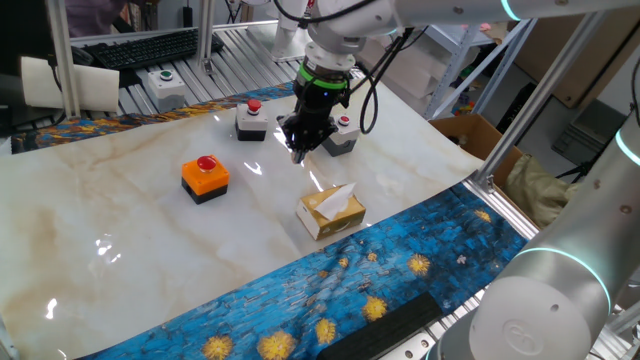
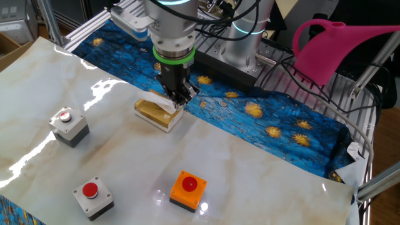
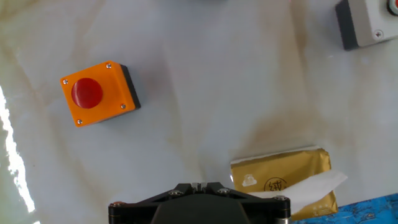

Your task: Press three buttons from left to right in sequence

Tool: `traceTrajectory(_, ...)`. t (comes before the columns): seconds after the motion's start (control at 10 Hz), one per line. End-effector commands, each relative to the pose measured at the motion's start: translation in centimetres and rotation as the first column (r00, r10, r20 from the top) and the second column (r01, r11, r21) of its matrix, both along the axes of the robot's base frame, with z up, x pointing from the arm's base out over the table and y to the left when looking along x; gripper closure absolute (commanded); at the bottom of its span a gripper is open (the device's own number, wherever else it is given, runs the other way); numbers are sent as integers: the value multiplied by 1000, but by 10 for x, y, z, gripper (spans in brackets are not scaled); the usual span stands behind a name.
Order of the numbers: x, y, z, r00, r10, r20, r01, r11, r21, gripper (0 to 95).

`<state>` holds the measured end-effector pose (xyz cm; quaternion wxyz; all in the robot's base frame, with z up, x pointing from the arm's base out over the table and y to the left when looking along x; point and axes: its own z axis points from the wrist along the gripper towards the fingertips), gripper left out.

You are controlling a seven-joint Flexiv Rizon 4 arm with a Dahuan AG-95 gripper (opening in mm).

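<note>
Hovering shut pincer (image 1: 300, 152), above marble table (image 1: 120, 230), 3 buttons (image 1: 205, 178) untouched

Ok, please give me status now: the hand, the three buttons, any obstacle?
Hand shut, holding nothing, above the table between the orange button and the tissue box. Orange button and two grey buttons untouched. Yellow tissue box close beside the hand, not blocking.

Lighting, as I see it: bright, even; overhead glare streaks on marble tabletop (image 1: 90, 250); shadows soft; focus sharp.
</note>
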<state>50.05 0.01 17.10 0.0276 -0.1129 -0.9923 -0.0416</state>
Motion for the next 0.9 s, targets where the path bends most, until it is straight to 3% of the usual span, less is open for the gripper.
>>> traceTrajectory(0.1, 0, 0, -1, 1000, -27, 16, 27, 1000, -3, 950)
traceTrajectory(0.4, 0, 0, -1, 998, -57, 9, 57, 998, 7, 950)
traceTrajectory(0.9, 0, 0, -1, 995, -100, 18, 101, 995, -19, 950)
